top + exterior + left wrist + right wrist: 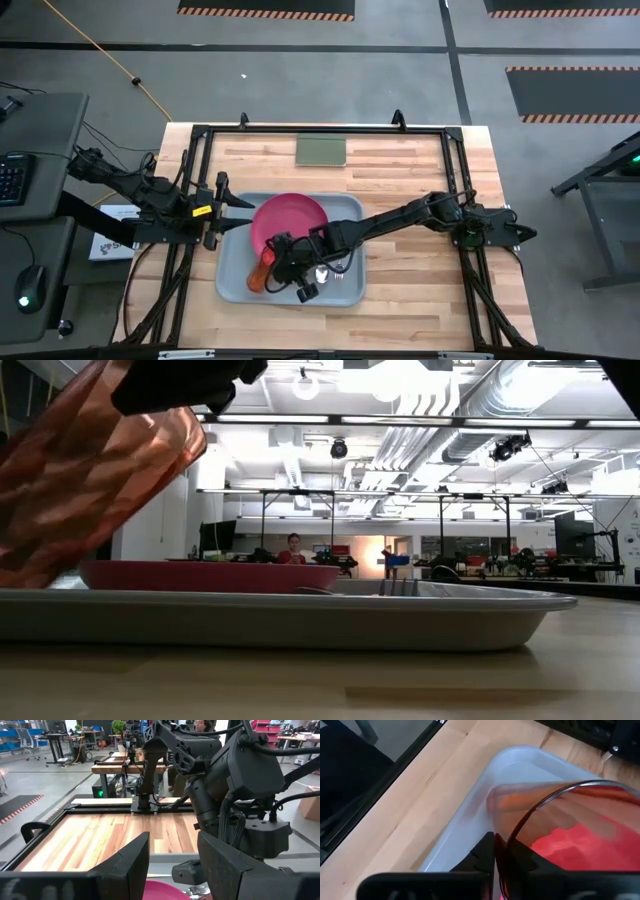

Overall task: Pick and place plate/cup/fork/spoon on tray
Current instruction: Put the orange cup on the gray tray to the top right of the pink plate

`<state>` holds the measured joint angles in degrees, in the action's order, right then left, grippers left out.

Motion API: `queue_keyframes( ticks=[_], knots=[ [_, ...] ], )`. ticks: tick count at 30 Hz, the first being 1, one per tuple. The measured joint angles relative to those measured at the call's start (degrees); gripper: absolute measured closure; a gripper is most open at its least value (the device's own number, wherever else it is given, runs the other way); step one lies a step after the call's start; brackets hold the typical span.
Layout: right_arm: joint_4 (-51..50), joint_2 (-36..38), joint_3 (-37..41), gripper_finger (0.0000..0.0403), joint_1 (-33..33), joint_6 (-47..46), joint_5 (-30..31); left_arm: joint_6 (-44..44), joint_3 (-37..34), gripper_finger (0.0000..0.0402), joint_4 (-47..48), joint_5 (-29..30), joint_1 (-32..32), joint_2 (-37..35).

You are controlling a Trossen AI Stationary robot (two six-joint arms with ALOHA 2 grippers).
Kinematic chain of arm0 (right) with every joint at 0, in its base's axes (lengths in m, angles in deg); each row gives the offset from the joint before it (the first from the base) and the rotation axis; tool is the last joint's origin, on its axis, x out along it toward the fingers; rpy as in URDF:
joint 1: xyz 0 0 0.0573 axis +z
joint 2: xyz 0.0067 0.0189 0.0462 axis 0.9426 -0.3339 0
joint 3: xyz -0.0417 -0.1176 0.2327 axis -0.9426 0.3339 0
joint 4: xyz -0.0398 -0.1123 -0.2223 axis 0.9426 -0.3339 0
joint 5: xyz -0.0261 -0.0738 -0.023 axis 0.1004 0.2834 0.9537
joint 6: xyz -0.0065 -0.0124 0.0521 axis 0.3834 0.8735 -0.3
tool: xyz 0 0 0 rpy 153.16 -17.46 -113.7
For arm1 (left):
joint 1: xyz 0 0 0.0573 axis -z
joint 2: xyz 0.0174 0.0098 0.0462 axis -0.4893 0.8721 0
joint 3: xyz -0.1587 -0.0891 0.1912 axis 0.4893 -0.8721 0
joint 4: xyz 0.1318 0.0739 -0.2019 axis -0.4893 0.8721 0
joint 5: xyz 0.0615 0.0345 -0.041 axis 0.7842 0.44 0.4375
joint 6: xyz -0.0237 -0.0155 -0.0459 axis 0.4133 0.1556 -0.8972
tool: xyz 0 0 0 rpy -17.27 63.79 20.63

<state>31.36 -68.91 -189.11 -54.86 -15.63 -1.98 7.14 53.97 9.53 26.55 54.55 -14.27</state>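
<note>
A wooden tabletop (400, 290) is carrying a light grey-blue tray (232, 286), which is sitting toward the near edge, left of the middle. A round magenta plate (290, 218) is lying inside the tray, filling its far half.

The right arm is reaching across the tabletop from the right edge, and the right gripper (276, 258) is hanging over the tray's near left part. Its fingers are closed on the rim of the translucent red-orange cup (262, 270), one finger inside the rim and one outside, as the right wrist view shows (555, 820). The cup is being held tilted, with its mouth toward the gripper and its base angled toward the tray's near left corner. From table height, the cup (90, 480) is looming large and slanted above the tray's rim (300, 622); whether its base is touching the tray floor cannot be told.

Just right of the gripper, on the tray's near half, silver cutlery (322, 272) is lying mostly hidden under the arm; fork tines (396, 588) are showing above the rim in the low view.

The left gripper (240, 213) is waiting at the tray's left edge, its fingers (127, 870) partly open and holding nothing.

A flat green rectangle (321, 150) is lying near the tabletop's far edge.
</note>
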Motion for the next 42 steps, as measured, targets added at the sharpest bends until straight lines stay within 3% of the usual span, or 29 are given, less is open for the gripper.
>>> queue_keyframes(
  ticks=[9, 25, 42],
  knots=[
    [1.3, -0.6, 0.0, 0.0367, 0.0, 2.0, -0.1, 0.0, 0.0, 0.0245, 0.0, 0.0, 0.0, 0.0],
    [7.0, -0.6, -1.0, 0.0285, 0.0, 3.8, -0.3, 0.0, 0.0, 0.0245, 0.0, 0.0, 0.0, 0.1],
    [15.6, -0.6, -1.0, 0.028, 0.0, 4.6, -3.6, 0.0, 0.0, 0.0245, 0.0, 0.0, 0.0, 0.1]
  ],
)
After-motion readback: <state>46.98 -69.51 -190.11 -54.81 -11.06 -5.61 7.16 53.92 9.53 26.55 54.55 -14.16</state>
